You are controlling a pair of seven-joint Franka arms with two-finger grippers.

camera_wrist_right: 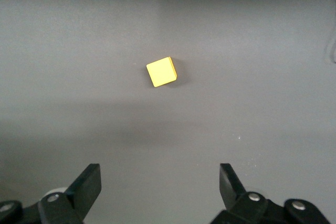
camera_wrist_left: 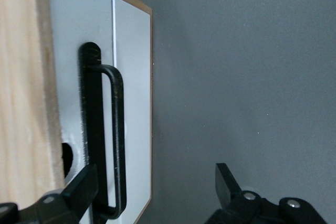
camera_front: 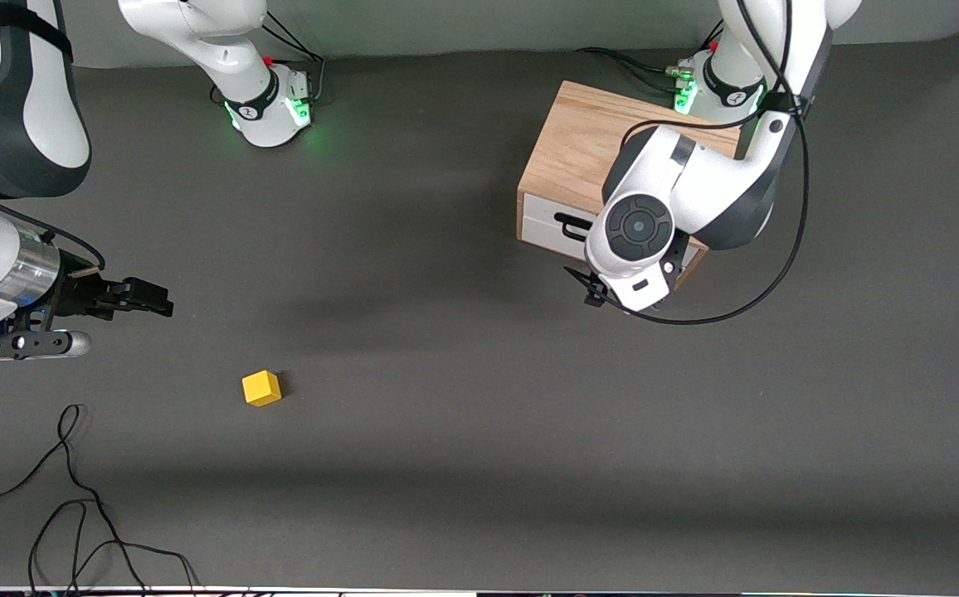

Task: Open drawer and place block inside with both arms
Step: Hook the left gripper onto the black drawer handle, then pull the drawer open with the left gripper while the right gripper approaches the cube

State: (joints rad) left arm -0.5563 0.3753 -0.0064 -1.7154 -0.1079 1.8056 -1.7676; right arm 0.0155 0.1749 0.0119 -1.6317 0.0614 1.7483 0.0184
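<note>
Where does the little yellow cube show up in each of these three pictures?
Front view: the yellow cube lies on the grey table, toward the right arm's end, nearer the camera than the wooden box.
Left wrist view: not in it; only the drawer handle and box front show.
Right wrist view: the cube sits near the picture's middle, ahead of the open right end effector.
Shared landmark: the grey table surface.
</note>
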